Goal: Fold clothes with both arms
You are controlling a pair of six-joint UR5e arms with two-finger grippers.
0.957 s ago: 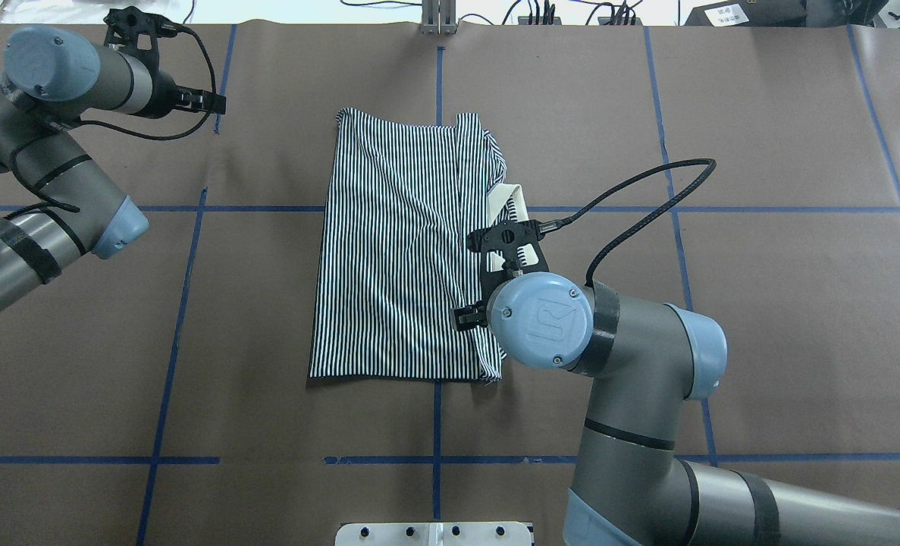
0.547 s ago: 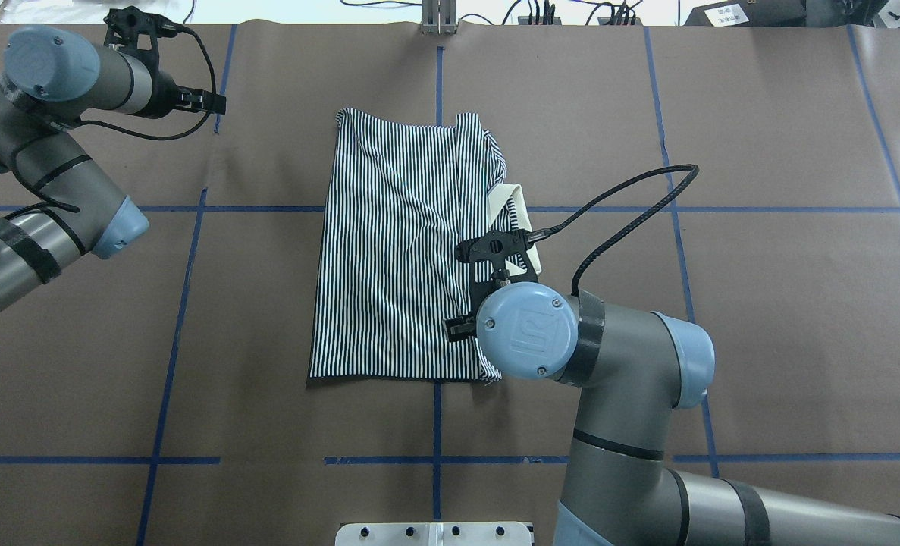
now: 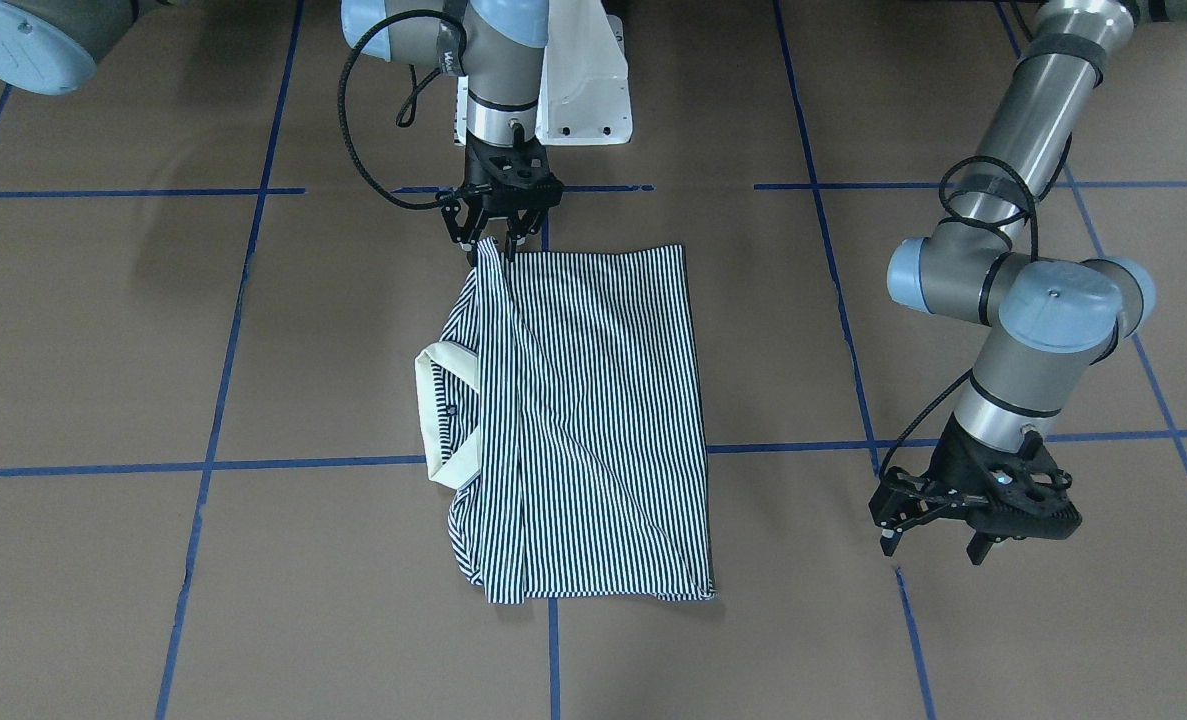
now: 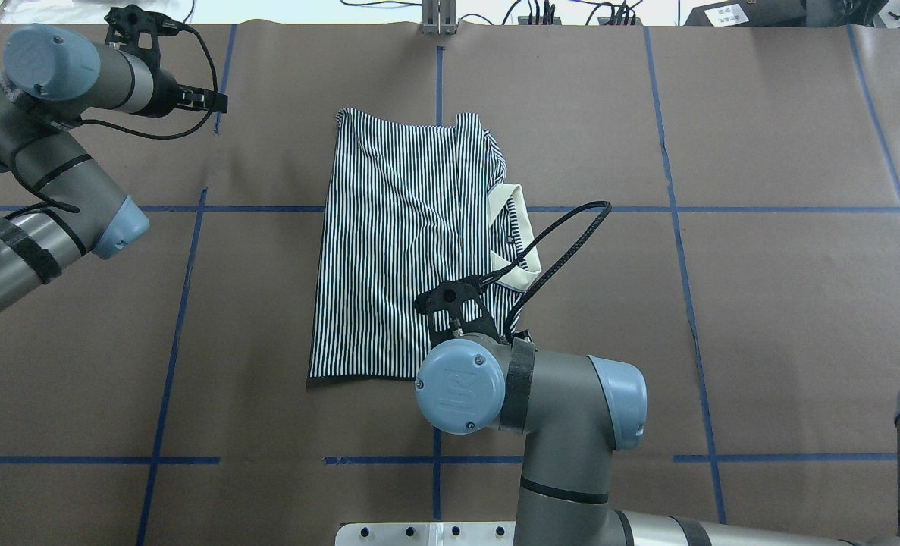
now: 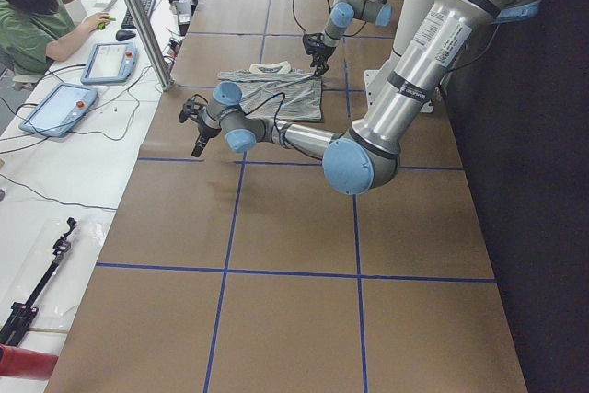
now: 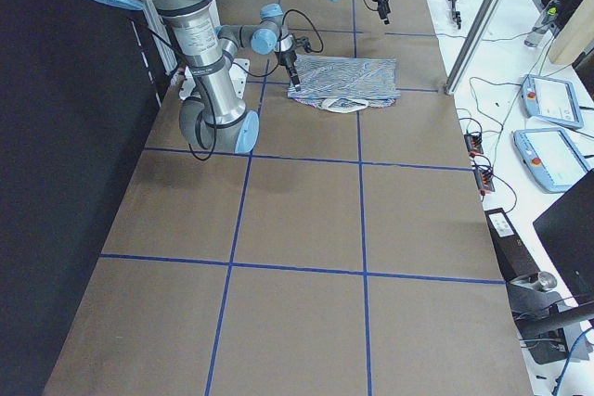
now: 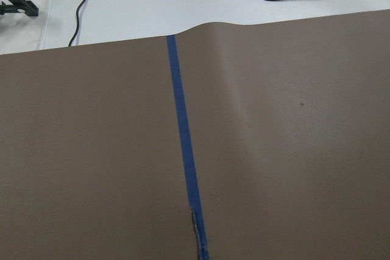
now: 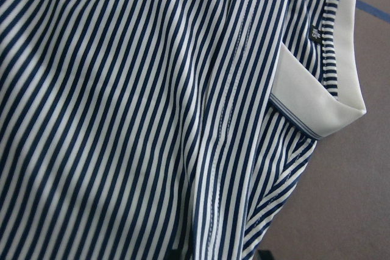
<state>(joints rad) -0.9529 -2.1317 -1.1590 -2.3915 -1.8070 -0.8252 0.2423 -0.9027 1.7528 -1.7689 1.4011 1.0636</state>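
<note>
Brown paper covers the bench [image 3: 153, 350], gridded with blue tape [image 3: 303, 463]. From the front-facing camera, the striped polo shirt [image 3: 593, 400] lies at the middle, folded into a tall rectangle, its cream collar [image 3: 456, 465] jutting from one long side. The right gripper [image 3: 491, 240] stands at the shirt corner nearest the robot's base, jaws still open and closing around the fabric, which rises to a small peak there. The left gripper [image 3: 933, 545] hangs well apart from the shirt over bare paper, jaws released and empty.

Overhead, the right arm [image 4: 461, 385] covers the shirt's near right corner (its gripper is hidden under the wrist). The left gripper [image 4: 221, 101] sits at the bench's far left.

From the left end, the shirt lies far down the bench, beyond the near left gripper. A person [image 5: 37, 29] sits at a white side table [image 5: 64, 172].

From the right end, the right gripper touches the shirt's near corner.

The left wrist camera shows paper, a tape strip, and a white surface with cables and a black part beyond. In the right wrist camera, stripes fill the frame, with the collar at upper right.
</note>
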